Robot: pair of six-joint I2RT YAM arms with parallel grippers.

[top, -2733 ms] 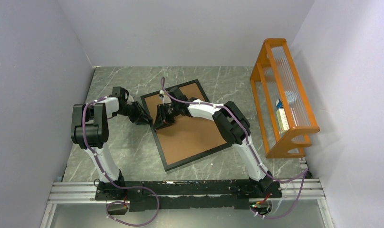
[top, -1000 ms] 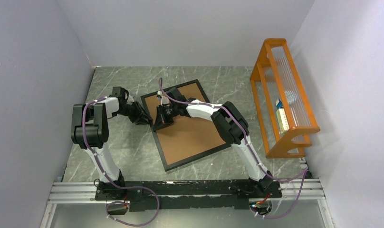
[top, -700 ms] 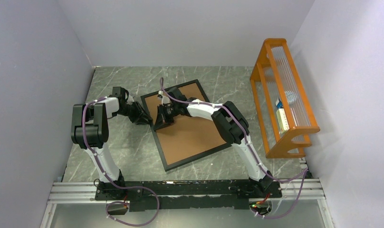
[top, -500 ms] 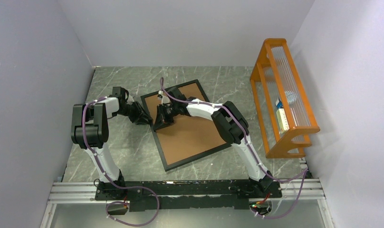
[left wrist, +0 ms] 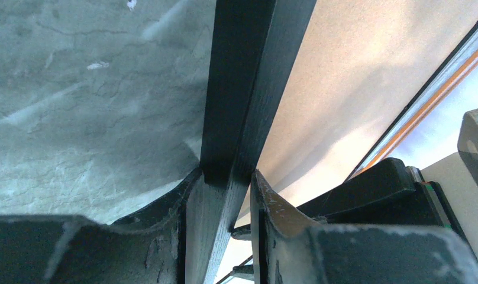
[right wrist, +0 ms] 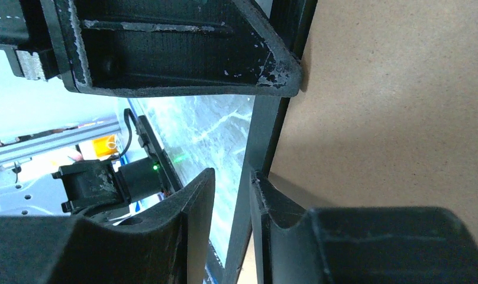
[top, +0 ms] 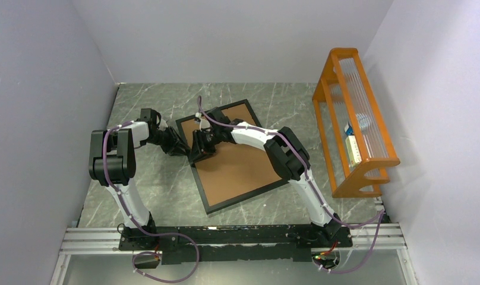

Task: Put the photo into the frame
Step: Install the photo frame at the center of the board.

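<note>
The frame (top: pixel 248 197) is a thin black rectangle lying askew on the marble table, with a brown backing board (top: pixel 237 160) filling it. The photo is hidden. My left gripper (top: pixel 182 148) is at the frame's left rail; in the left wrist view its fingers (left wrist: pixel 192 207) are shut on that rail (left wrist: pixel 242 89). My right gripper (top: pixel 195 158) sits just beside it over the same rail. In the right wrist view the right gripper (right wrist: pixel 232 177) is open. One finger rests at the board's (right wrist: pixel 390 106) edge and the other stands off the rail (right wrist: pixel 263 136).
An orange wooden rack (top: pixel 353 119) with clear slats stands along the right wall and holds a small white item. Grey walls close in the table on the left, back and right. A metal rail (top: pixel 226 234) carrying both arm bases runs along the near edge.
My right gripper's jaws have parted and the hand has edged slightly left. The left gripper and the frame have stayed put.
</note>
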